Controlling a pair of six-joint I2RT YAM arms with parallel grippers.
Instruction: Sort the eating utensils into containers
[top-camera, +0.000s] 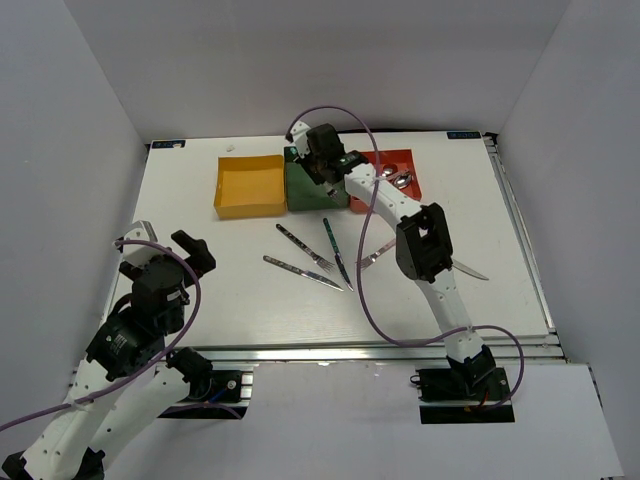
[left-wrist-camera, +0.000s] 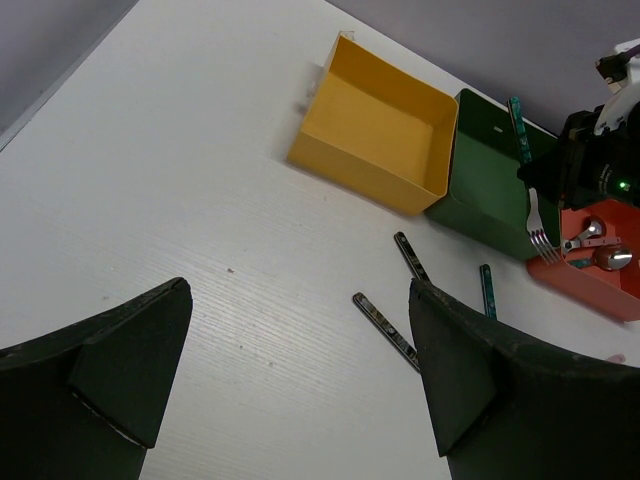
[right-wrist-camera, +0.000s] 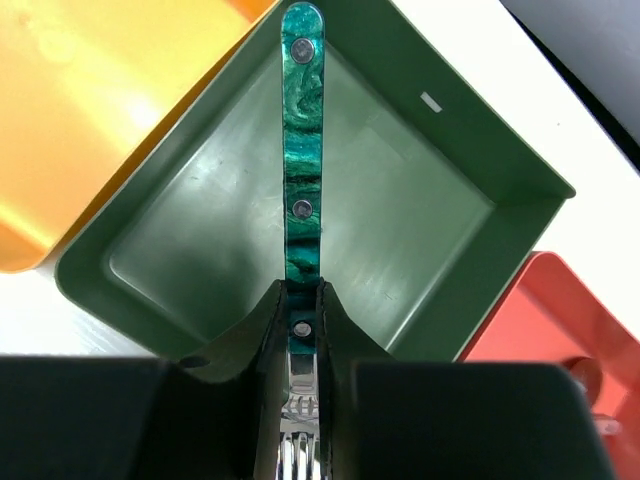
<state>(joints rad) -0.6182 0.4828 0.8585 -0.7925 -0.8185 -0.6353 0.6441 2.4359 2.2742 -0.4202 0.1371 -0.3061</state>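
Well, my outstretched right hand (right-wrist-camera: 302, 305) clamps the fork (right-wrist-camera: 303, 170), handle pointing away over the green box (right-wrist-camera: 410, 250), seemingly above its floor.

Right arm (top-camera: 425, 245) reaches far, jaws pinched; left arm (top-camera: 140, 300) folded, jaws apart.

White table (top-camera: 200, 200), far side, a row of shallow square boxes: yellow box (top-camera: 250, 190) left, dark green box (top-camera: 301, 195) middle, red box (top-camera: 412, 190) right with silver metal spoons (top-camera: 402, 179) inside. Slim metal utensils (top-camera: 303, 272) lie before them.
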